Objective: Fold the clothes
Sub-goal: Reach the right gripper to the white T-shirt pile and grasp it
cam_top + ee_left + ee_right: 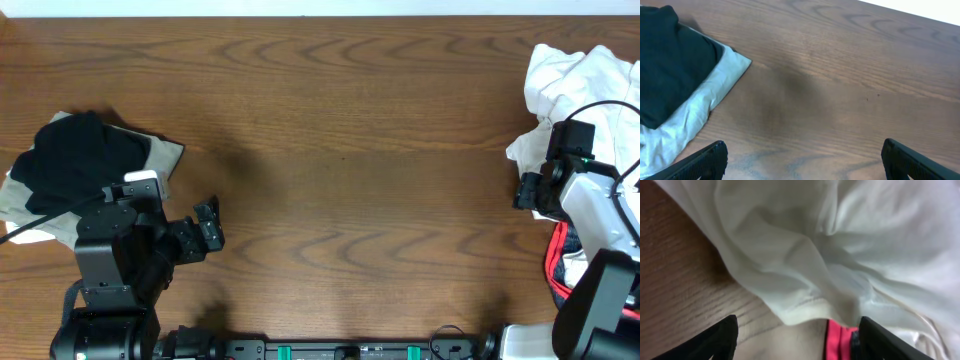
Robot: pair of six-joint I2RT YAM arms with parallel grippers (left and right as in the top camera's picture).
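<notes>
A crumpled white T-shirt (585, 80) lies in a heap at the table's right edge and fills the right wrist view (840, 245). A black, red-trimmed garment (556, 262) lies under and beside it; its red trim (837, 340) shows between the fingers. My right gripper (797, 340) is open, low at the white shirt's edge, holding nothing; overhead it sits at the heap's left side (528, 190). My left gripper (205, 232) is open and empty above bare wood (800, 160). A folded stack, black cloth (75, 165) on pale cloth (700, 107), lies at the far left.
The brown wooden table (340, 130) spreads between the two arms. The left arm's base (110, 270) stands at the front left, the right arm's white body (600, 215) at the front right. A black rail (340, 350) runs along the front edge.
</notes>
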